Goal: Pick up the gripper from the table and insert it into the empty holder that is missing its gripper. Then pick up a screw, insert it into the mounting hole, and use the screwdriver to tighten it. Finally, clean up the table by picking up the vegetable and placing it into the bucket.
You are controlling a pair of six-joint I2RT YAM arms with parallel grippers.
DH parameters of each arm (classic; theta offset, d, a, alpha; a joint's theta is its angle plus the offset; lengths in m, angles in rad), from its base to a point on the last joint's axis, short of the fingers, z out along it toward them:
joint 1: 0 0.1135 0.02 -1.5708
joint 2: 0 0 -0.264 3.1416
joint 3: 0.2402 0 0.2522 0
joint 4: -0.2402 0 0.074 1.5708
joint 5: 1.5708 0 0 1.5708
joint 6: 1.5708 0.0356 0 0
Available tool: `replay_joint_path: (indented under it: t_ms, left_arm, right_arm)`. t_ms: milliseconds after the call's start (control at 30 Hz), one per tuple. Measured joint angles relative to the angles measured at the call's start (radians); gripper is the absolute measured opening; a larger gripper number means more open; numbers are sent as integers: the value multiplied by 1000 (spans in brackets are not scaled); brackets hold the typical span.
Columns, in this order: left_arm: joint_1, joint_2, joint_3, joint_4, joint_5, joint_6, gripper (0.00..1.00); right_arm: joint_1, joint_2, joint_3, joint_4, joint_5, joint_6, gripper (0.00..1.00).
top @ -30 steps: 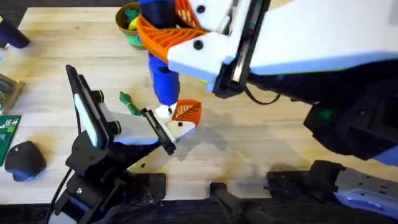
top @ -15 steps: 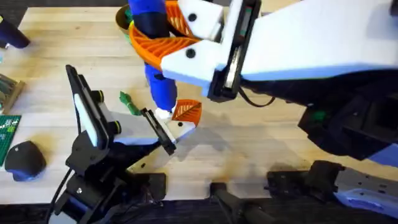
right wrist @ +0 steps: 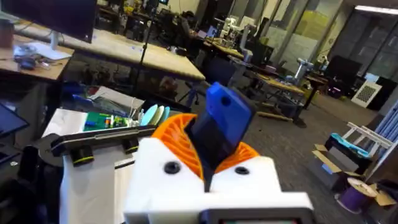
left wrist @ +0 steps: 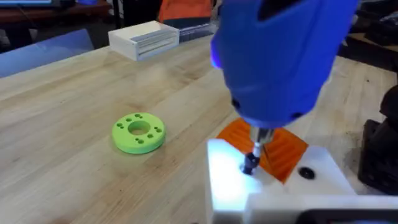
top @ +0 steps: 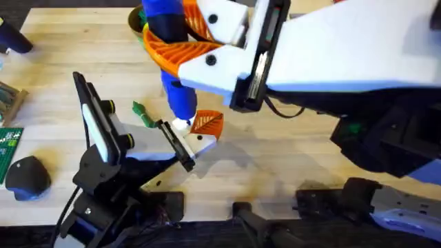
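Observation:
My right gripper [top: 173,40], white with orange ribbed pads, is shut on the blue screwdriver [top: 180,96], which stands nearly upright. Its thin bit [left wrist: 259,144] rests on a dark screw [left wrist: 250,163] in the white holder [left wrist: 225,180]. The orange gripper [top: 207,124] sits in that holder [top: 201,143]. That holder is part of my left gripper [top: 176,145], which is shut. A second dark mounting hole [left wrist: 306,173] shows beside the orange gripper [left wrist: 277,148]. The dark-green vegetable [top: 142,114] lies just left of the holder. The bucket [top: 140,26] is at the back, mostly behind the right gripper.
A bright green holed disc [left wrist: 138,132] and a white box [left wrist: 144,38] lie farther out on the table. A green circuit board [top: 8,147] and a dark rounded object [top: 27,176] sit at the left edge. The right arm [top: 344,48] hangs large over the table's right half.
The right arm has shifted slightly left and toward the table's near edge with the screwdriver, whose tip stays on the holder. The left arm has not moved.

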Motion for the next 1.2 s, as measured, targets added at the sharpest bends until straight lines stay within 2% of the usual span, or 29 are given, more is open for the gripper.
replay_joint_path:
  t_ms: [600, 867, 1200]
  left_arm:
    - [0, 0, 0, 0, 0, 0, 4]
    - [0, 0, 0, 0, 0, 0, 4]
    - [0, 0, 0, 0, 0, 0, 4]
  right_arm:
    - [0, 24, 0, -33, 0, -1, 6]
    - [0, 21, 0, 47, 0, -7, 6]
    - [0, 19, 0, -8, 0, -8, 6]
